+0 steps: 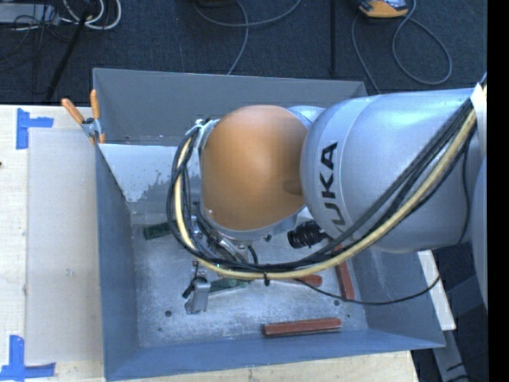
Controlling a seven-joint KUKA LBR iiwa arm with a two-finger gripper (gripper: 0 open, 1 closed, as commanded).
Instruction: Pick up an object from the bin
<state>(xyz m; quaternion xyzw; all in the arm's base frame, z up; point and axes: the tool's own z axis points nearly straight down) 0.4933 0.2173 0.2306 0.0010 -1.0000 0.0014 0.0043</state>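
Camera view, from above and a little to one side. Looks down into a grey metal bin [238,94] with sloping walls and a scuffed, dusty floor. Reaching in from the right of the frame, a big silver arm [398,173], spread across much of the upper right and centre. Capped at the wrist by a rounded orange cover [250,165], just above the middle of the frame. Looped round that cover and trailing back along the arm toward the right edge, black and yellowish cables [179,205].

Ends, below the cover and left of the frame's centre, in a small dark grey gripper [196,293], low over the bin floor. Spread or pressed together: impossible to tell from this angle.

Just right of the gripper, a thin greenish strip [231,285], flat on the floor and running rightward under the lowest cable loop. Seems to meet the gripper at its left end; gripped or merely beside it, cannot tell.

Further right along the same line, peeking from under the cables, a short red-brown piece [310,280]. Close to the right wall, a red-brown bar [344,281], set on a slant. Toward the bottom of the frame, right of centre, a longer red-brown bar [302,326], flat on the floor, near the front wall and almost parallel with it, well apart from the gripper. At the left of the floor, near the foot of the left wall and just left of the cables, a small dark green piece [156,231], apart from the rest.
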